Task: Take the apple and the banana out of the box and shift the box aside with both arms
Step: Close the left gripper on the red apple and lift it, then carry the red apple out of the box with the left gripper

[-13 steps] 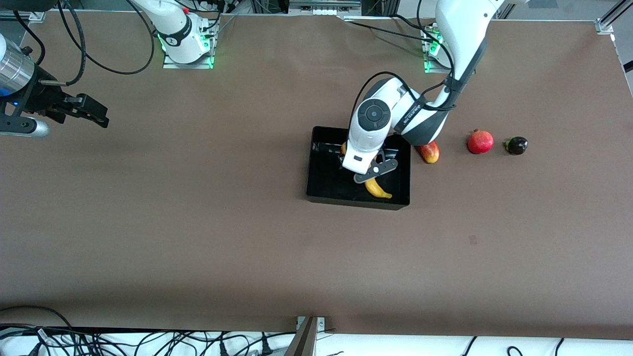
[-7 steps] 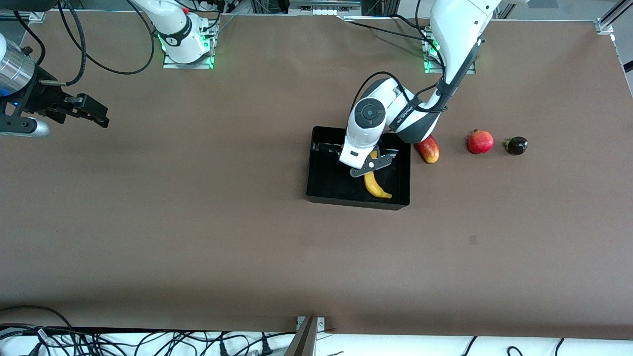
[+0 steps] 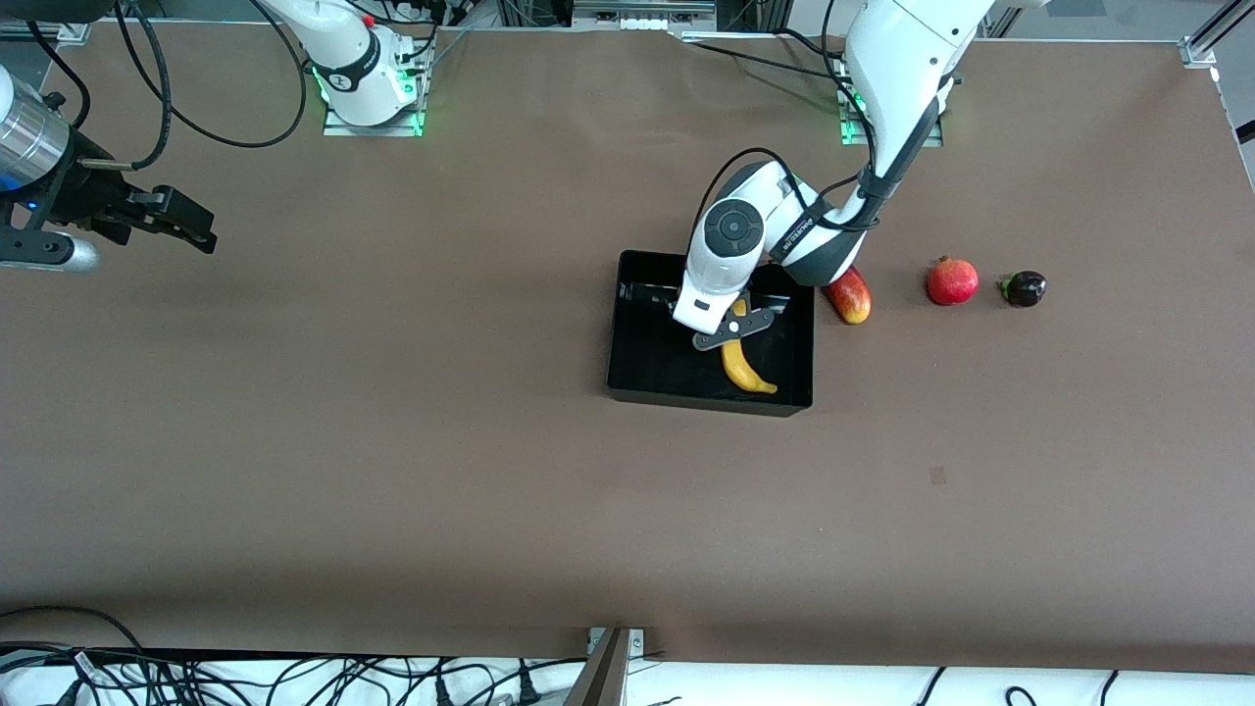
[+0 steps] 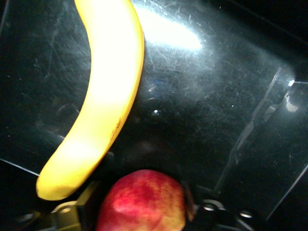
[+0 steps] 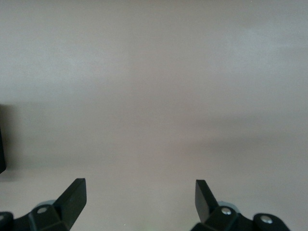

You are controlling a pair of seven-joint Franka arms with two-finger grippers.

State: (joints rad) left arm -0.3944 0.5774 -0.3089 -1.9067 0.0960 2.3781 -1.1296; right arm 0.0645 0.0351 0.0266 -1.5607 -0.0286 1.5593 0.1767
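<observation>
Left gripper (image 3: 727, 331) down inside black tray (image 3: 637, 368), fingers (image 4: 85, 204) closed against apple (image 4: 142, 202). Banana (image 3: 743, 368) lying alongside on tray floor. Right gripper (image 5: 139, 198) idle, jaws wide, above bare table (image 3: 392, 441) at right arm's end.

Table (image 3: 392, 441): uniform matte brown. Box (image 3: 647, 373): glossy black, with white glare streaks on its floor in the left wrist view. Banana (image 3: 743, 368): yellow (a faint dark fleck line along one edge). Apple (image 4: 142, 202): red, mottled with yellow patches. Mango-like fruit (image 3: 851, 297): red shading to yellow-orange. Pomegranate (image 3: 952, 281): plain red. Small round fruit (image 3: 1025, 288): dark purple-black, green at the stem. Left gripper (image 3: 730, 328): dark grey fingers, white body. Right gripper (image 5: 139, 199): black.
</observation>
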